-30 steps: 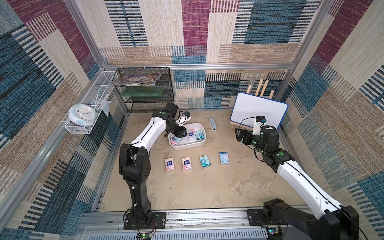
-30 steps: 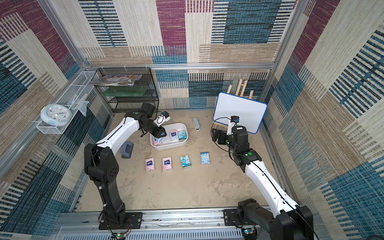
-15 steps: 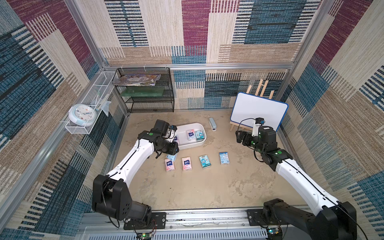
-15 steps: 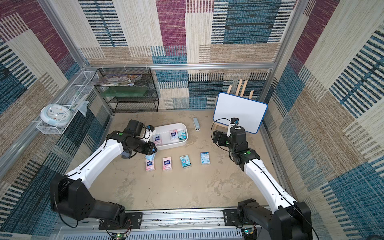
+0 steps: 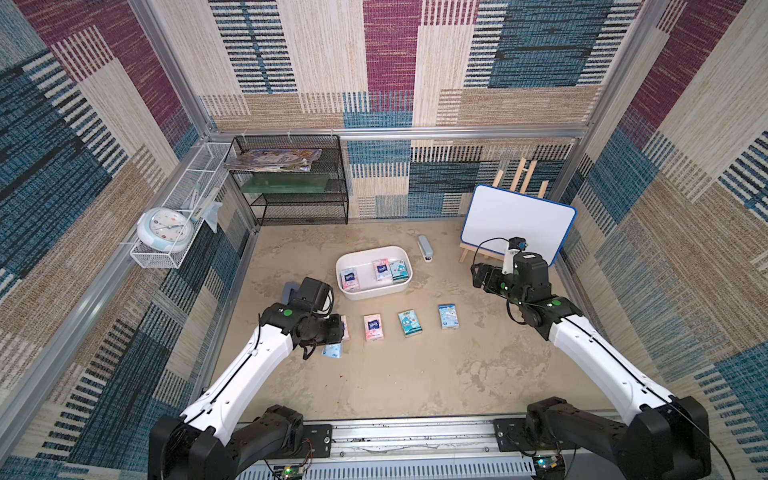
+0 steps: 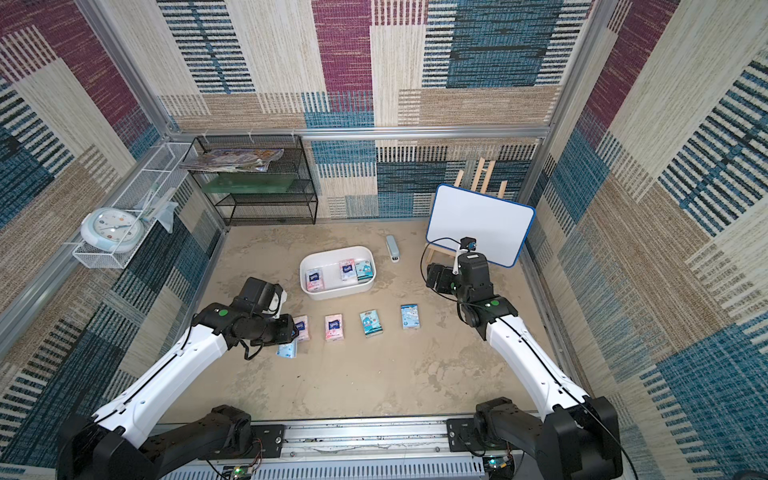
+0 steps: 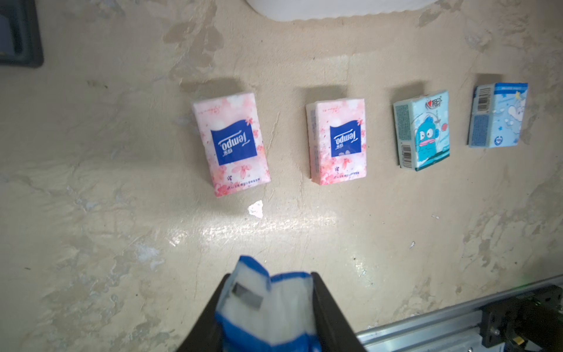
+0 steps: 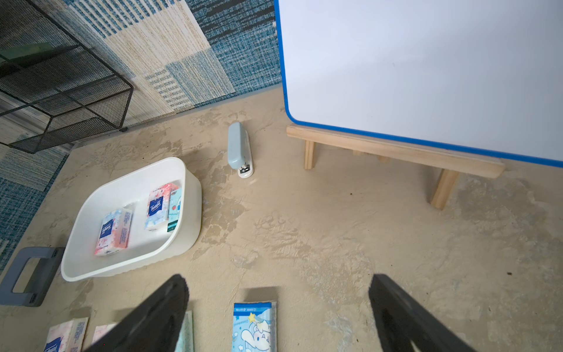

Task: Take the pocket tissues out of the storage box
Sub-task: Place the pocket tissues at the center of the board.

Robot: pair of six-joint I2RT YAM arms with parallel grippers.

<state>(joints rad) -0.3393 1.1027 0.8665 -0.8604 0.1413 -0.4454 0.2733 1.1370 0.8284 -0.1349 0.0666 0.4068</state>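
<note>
Our left gripper (image 7: 269, 294) pinches a light blue soft plastic tissue packet (image 7: 274, 314) at seven o'clock of the white rounded plastic storage box (image 5: 374, 294), which holds three packets (image 5: 348, 279); our right gripper (image 8: 277, 280) gapes wide.

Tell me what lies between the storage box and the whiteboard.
A stapler lies between storage box and whiteboard, touching neither; both top views show it.

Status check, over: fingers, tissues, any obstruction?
Left fingers shut on blue packet, by the row. Right fingers open, empty. Three packets in box. Stapler stands apart.
</note>
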